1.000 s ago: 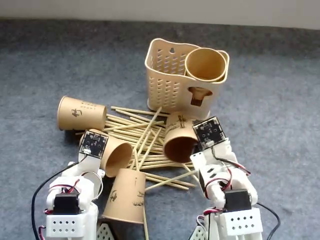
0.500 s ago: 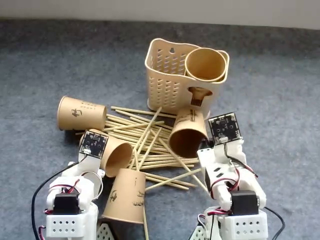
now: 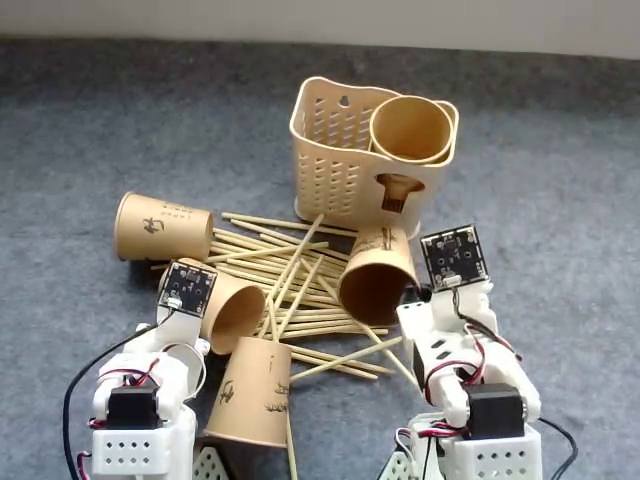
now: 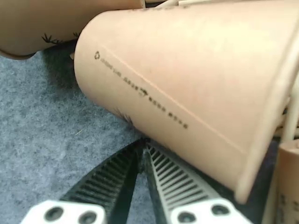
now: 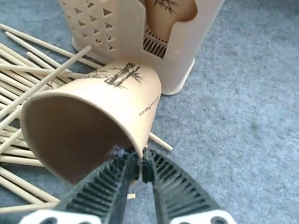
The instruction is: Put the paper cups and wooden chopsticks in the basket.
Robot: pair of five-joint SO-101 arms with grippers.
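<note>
A cream perforated basket [image 3: 340, 160] stands at the back with two nested paper cups [image 3: 410, 128] upright inside it. My right gripper [image 5: 135, 165] is shut on the rim of a tilted paper cup [image 5: 93, 121], which is held just in front of the basket [image 5: 187, 42]; the same cup [image 3: 378, 270] sits in the high view. My left gripper [image 4: 142, 156] is shut, its tips touching the side of a cup [image 4: 187, 88] lying on its side. Wooden chopsticks [image 3: 285, 285] lie scattered between the arms.
Two more cups lie on the grey carpet, one at the left [image 3: 162, 228] and one near the front [image 3: 250, 392]. The cup [image 3: 232, 308] by the left arm rests against the chopstick pile. Open carpet stretches right of the basket.
The right arm has carried its cup up and to the right, closer to the basket's front. The left arm has not moved.
</note>
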